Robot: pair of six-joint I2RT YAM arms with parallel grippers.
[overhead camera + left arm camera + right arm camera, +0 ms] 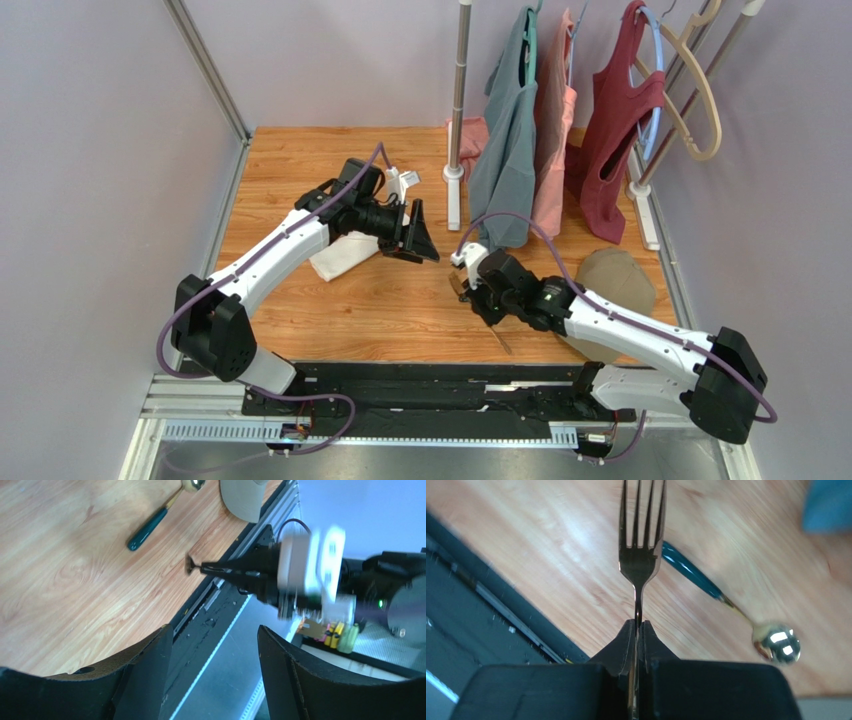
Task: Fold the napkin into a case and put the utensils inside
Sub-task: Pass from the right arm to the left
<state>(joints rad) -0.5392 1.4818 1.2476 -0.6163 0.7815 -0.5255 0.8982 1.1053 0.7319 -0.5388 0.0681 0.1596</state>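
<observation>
Right hand [638, 626] pinches the fork [640, 562] — left hand [214, 636] wide open

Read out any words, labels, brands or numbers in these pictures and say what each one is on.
None can be read. No print shows on the fork, the spoon, the napkin, the tan cap or the hanging clothes. The white housing in the left wrist view is too blurred to show any marking.
</observation>
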